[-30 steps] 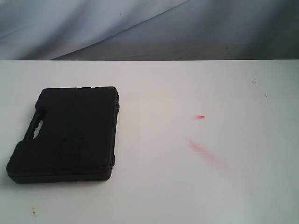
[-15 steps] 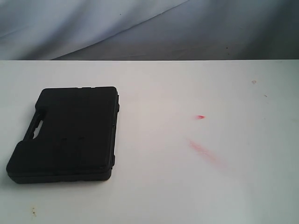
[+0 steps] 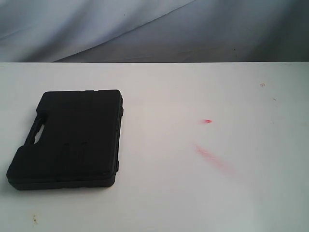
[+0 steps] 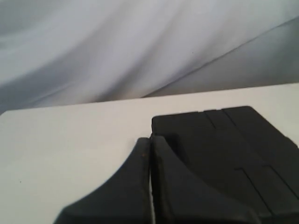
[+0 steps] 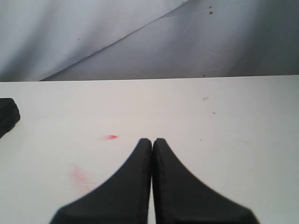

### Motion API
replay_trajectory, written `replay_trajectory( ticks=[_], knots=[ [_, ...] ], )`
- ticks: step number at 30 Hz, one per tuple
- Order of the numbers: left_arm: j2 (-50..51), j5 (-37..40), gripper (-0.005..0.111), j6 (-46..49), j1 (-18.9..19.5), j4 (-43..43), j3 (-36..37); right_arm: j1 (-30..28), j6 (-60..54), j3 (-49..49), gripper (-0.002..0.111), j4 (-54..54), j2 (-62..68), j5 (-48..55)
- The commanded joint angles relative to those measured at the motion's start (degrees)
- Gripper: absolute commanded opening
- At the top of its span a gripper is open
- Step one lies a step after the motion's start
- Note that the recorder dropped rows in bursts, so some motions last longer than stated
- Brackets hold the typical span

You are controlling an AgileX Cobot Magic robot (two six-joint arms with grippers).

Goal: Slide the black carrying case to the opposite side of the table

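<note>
Black carrying case (image 3: 67, 140) lies flat on the table (image 3: 193, 193), left hand (image 4: 150, 139) and right hand (image 5: 152, 140) each pinched together.

**Both end effectors closed, nothing held**

Left end effector (image 4: 150, 140): the black left fingers (image 4: 126, 191) are pressed flat together along their inner edges, with only a hairline seam between them. Nothing is gripped. Each finger widens in a curve from a narrow tip to a broad base at the camera.

Right end effector (image 5: 152, 140): same posture. The black right fingers (image 5: 124, 191) meet flush from tip to base and hold nothing. The tips sit level with each other, the seam running straight out from the wrist camera.
</note>
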Motion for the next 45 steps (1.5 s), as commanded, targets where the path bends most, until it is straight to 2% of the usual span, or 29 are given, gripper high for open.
replay_trajectory(
  ticks=[1,14,20,45],
  knots=[
    [-0.16,2.33,0.0,-0.31,-0.26,0.21,0.27,-0.53,0.13,0.15,0.0,0.41,-0.19,-0.1],
    [-0.16,-0.88,0.0,-0.33,-0.26,0.21,0.27,-0.53,0.13,0.15,0.0,0.41,-0.19,-0.1],
    [-0.16,4.16,0.0,-0.33,-0.26,0.21,0.27,-0.53,0.13,0.15,0.0,0.41,-0.19,-0.1],
    [-0.16,4.17,0.0,-0.21,-0.26,0.43,0.27,-0.53,0.13,0.15,0.0,0.41,-0.19,-0.1]
  ],
)
